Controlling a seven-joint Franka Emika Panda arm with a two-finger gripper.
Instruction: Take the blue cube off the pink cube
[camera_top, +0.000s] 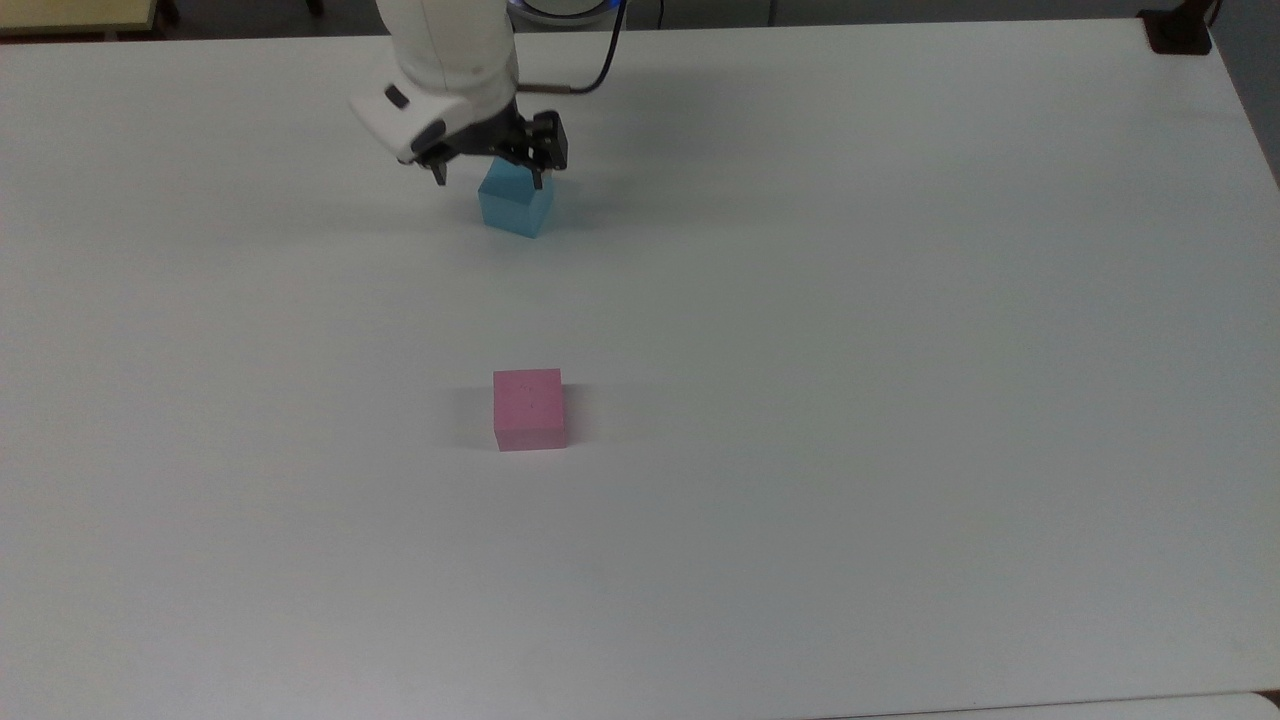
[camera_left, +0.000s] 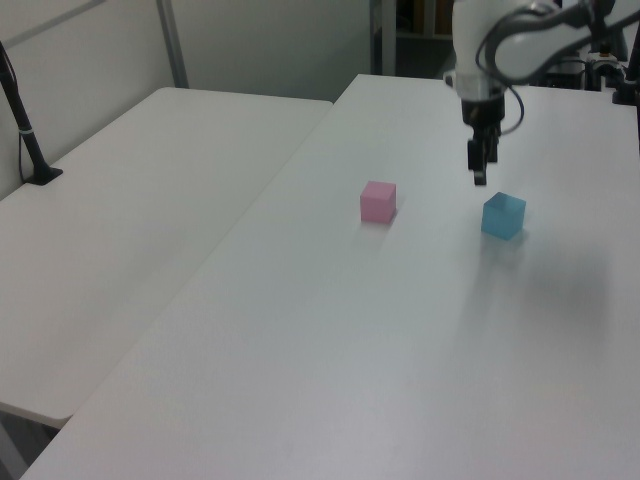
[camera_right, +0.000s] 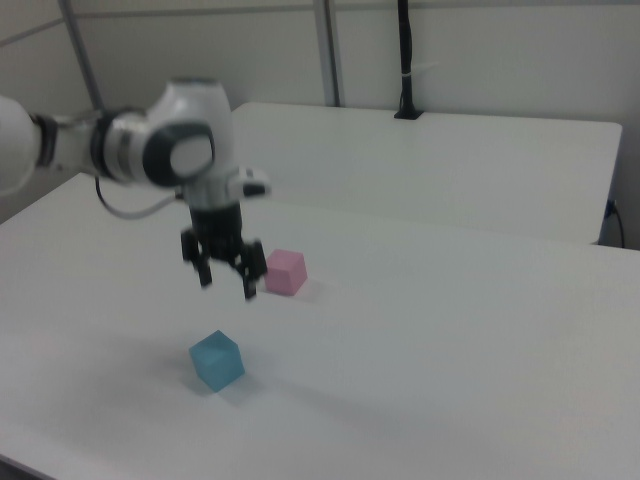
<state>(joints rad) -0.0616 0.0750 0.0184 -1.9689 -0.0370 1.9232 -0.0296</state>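
Surface: white desk (camera_top: 900, 400) | blue cube (camera_top: 515, 205) rests on desk, well apart from pink cube (camera_top: 530, 409) | claw (camera_right: 228, 279) spread wide, empty, above blue cube | status: removal appears done; nothing left.

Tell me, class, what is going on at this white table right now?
A single robot arm is working with two cubes on a white table. The blue cube sits on the table by itself, well apart from the pink cube, so nothing is stacked. The gripper hangs open just above the blue cube and touches neither cube. Going by how things lie, the unstacking looks done.
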